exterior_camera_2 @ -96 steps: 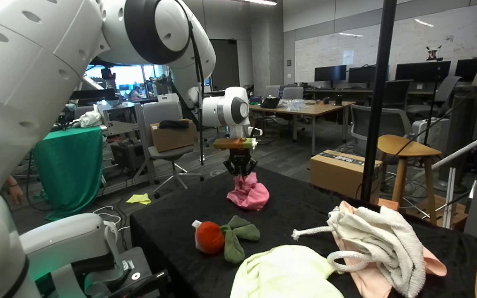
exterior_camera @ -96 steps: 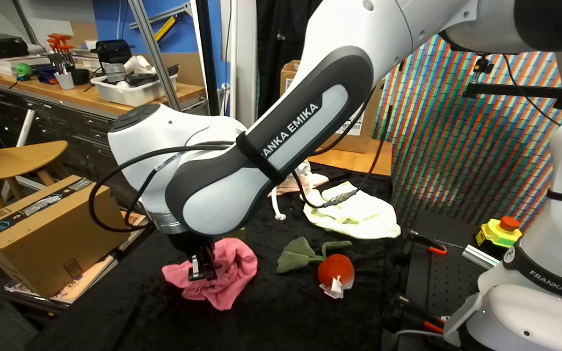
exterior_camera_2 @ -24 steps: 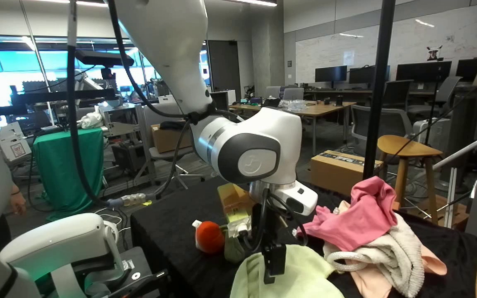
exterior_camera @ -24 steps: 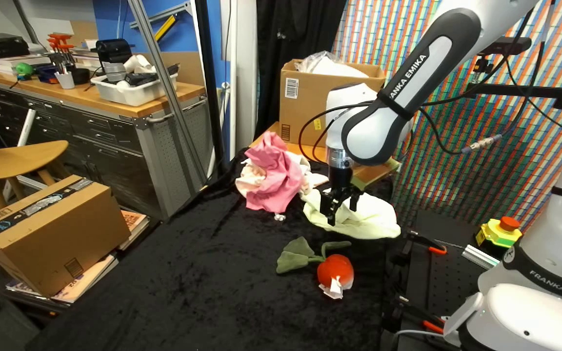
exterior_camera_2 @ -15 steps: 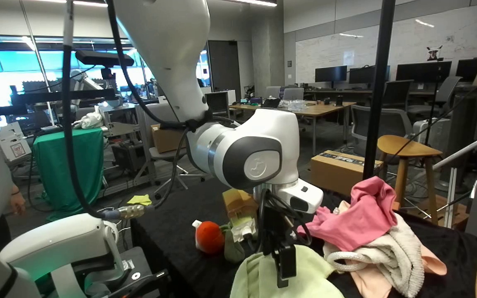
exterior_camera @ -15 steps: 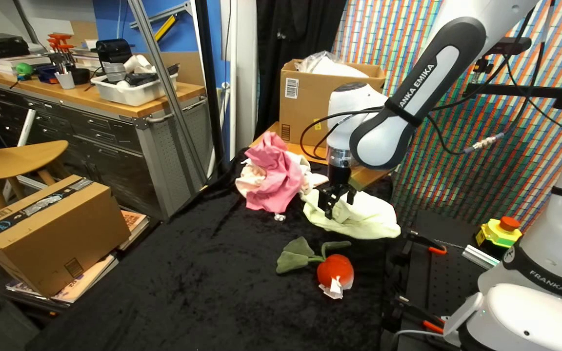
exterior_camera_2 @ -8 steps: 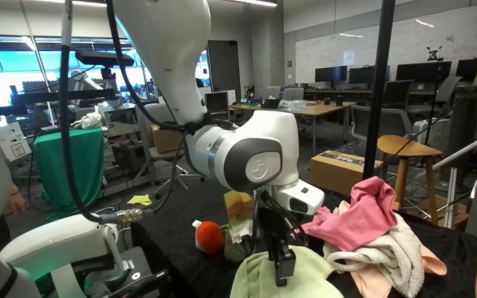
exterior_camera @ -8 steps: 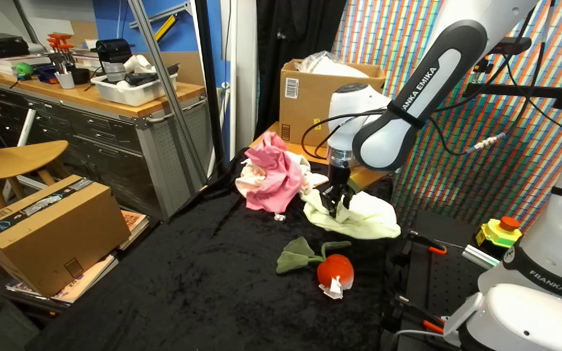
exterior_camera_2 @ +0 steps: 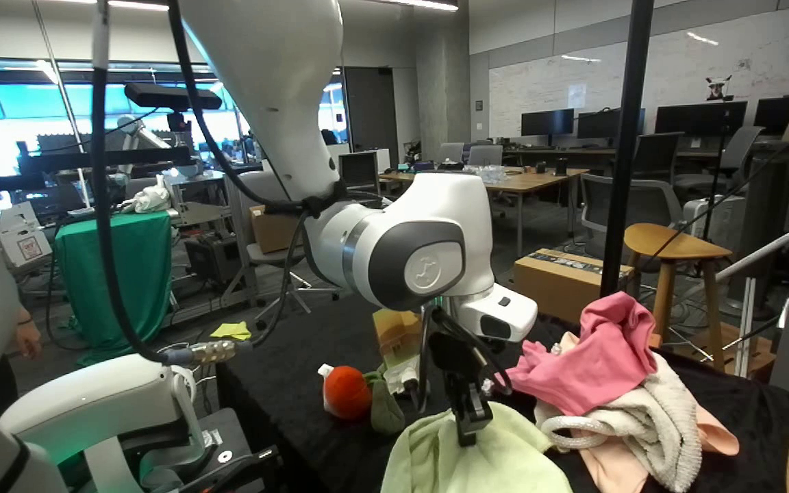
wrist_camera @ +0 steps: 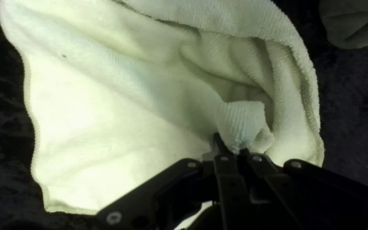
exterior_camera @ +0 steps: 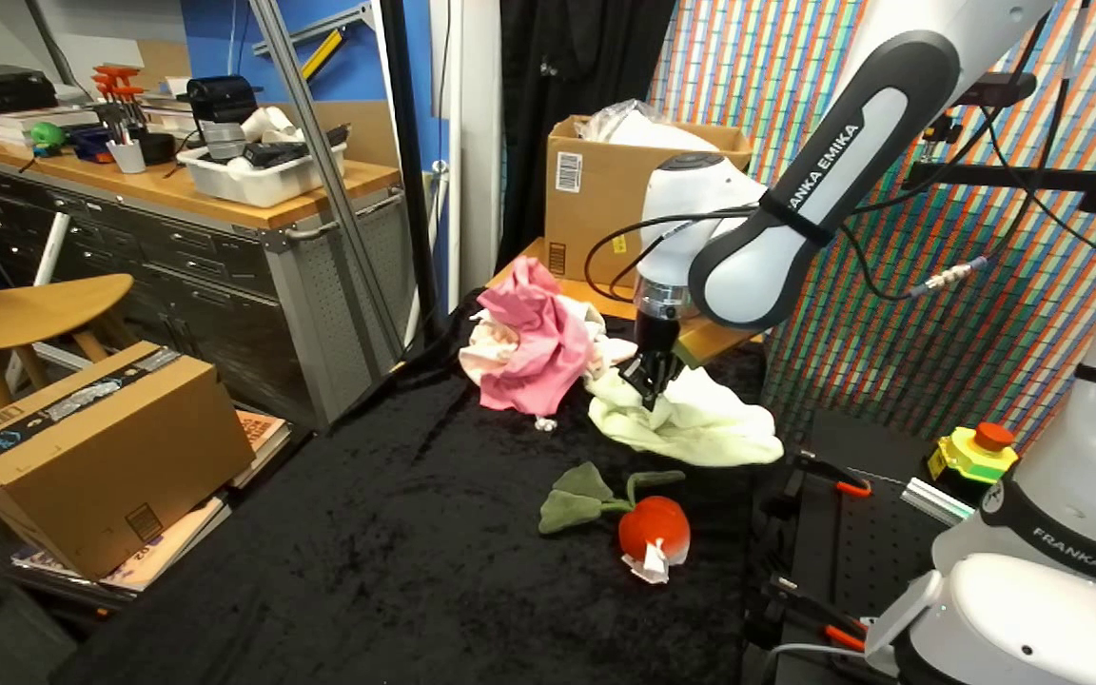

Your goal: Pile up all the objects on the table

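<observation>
1. Already, the pink cloth (exterior_camera_2: 610,359) lies over the white corded cloth (exterior_camera_2: 668,414) and the peach cloth (exterior_camera_2: 718,438), making a heap (exterior_camera: 540,347) near my gripper (wrist_camera: 231,147)
2. Left to add, as I judge it, are the pale-green towel (wrist_camera: 139,105) and the plush radish (exterior_camera: 650,523), which sits apart near my gripper, on a different side from that heap
3. As for my hold, I am clenched on a small fold of the pale-green towel; the rest spreads below and around my gripper, and hoisting it onto the heap looks to be the step in hand
</observation>
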Motion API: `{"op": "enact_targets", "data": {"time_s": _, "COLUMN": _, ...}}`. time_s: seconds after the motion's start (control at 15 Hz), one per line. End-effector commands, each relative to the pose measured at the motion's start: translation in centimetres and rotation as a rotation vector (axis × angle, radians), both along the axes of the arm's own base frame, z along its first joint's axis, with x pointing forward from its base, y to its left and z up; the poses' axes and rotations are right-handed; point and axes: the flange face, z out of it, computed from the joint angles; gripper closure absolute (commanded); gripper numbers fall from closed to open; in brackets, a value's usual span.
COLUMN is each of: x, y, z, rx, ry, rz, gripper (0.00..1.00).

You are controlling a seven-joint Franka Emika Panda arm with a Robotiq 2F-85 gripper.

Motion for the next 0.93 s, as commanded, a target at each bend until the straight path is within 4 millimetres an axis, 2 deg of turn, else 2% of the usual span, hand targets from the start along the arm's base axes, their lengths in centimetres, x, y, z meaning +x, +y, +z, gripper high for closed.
{"op": "enact_targets", "data": {"time_s": 0.0, "x": -0.5, "y": 0.4, "z": 3.8, "rx": -0.004, "ry": -0.096, "rz": 0.013, "gripper": 0.96}}
{"op": "enact_targets", "data": {"time_s": 0.53, "x": 2.1, "y": 0.5, "z": 14.0, "rx": -0.063, "ry": -0.270, "rz": -0.065, "gripper": 0.96}}
{"op": "enact_targets", "data": {"time_s": 0.73, "x": 4.0, "y": 1.7, "z": 18.1, "rx": -0.071, "ry": -0.211, "rz": -0.009, "gripper": 0.96}}
{"op": "enact_targets", "data": {"time_s": 0.87, "x": 6.0, "y": 2.2, "z": 20.6, "rx": -0.097, "ry": -0.177, "rz": 0.008, "gripper": 0.96}}
